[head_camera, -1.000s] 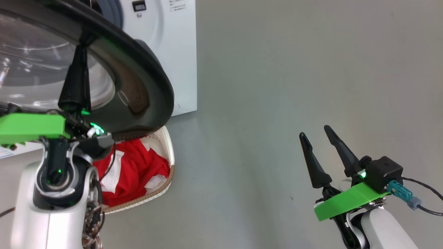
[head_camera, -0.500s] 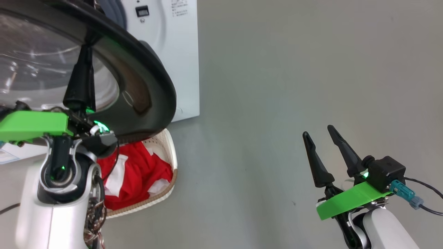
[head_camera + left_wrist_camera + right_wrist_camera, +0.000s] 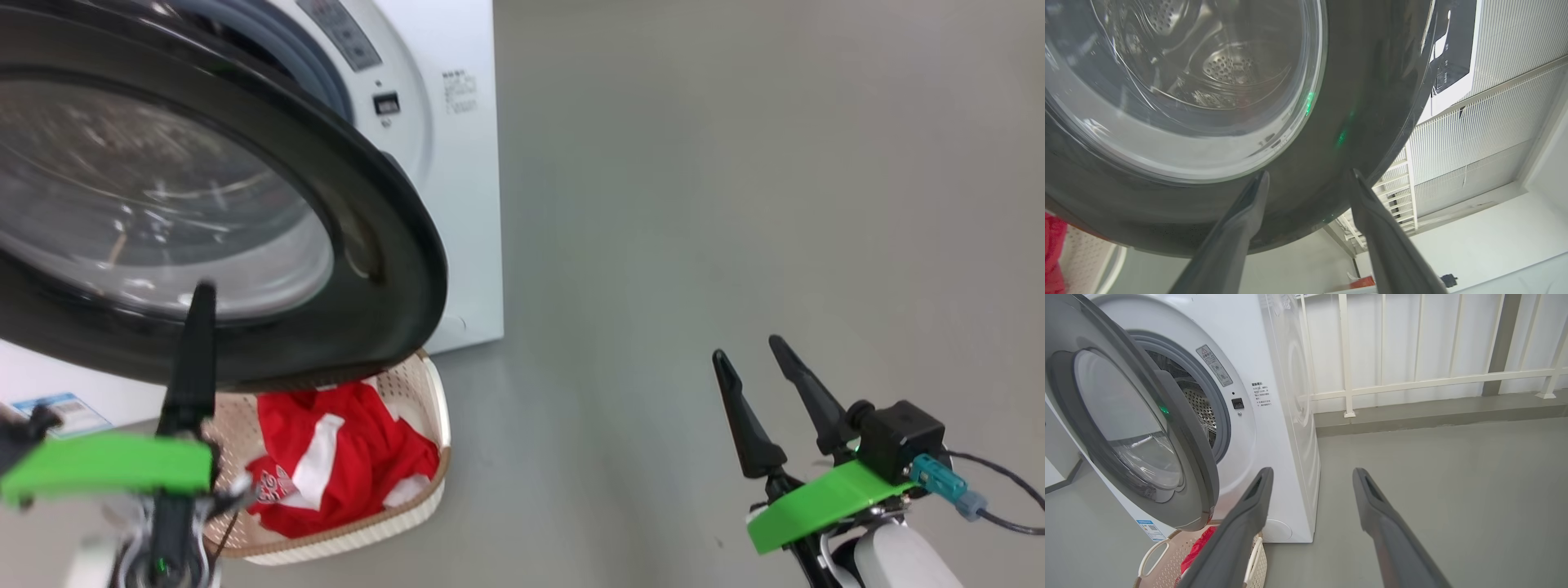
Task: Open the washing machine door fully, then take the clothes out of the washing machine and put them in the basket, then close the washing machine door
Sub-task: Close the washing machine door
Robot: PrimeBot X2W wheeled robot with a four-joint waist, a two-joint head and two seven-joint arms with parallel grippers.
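Observation:
The washing machine door [image 3: 384, 269] stands partly open, its black rim and glass bowl above the basket [image 3: 437, 408]. The red clothes [image 3: 343, 449] with white stripes lie in the basket. My left gripper [image 3: 1308, 179] is open just before the door's lower rim [image 3: 1363, 81], with nothing between its fingers; one finger [image 3: 192, 359] shows in the head view. My right gripper [image 3: 759, 367] is open and empty over the floor, well to the right. Behind the door [image 3: 1180, 428], the washing machine [image 3: 1274, 416] shows its grey ring and steel drum [image 3: 1200, 408]. The basket [image 3: 1155, 555] sits under the door.
Bare grey floor [image 3: 735, 204] stretches to the right of the machine. A white railing [image 3: 1412, 381] and a low kerb [image 3: 1433, 412] run behind it. A small blue label [image 3: 61, 412] is on the machine's front near the floor.
The head camera has shifted. My left gripper has opened and drawn back down from the door's rim, where its shut fingers reached up before. The right gripper holds its pose.

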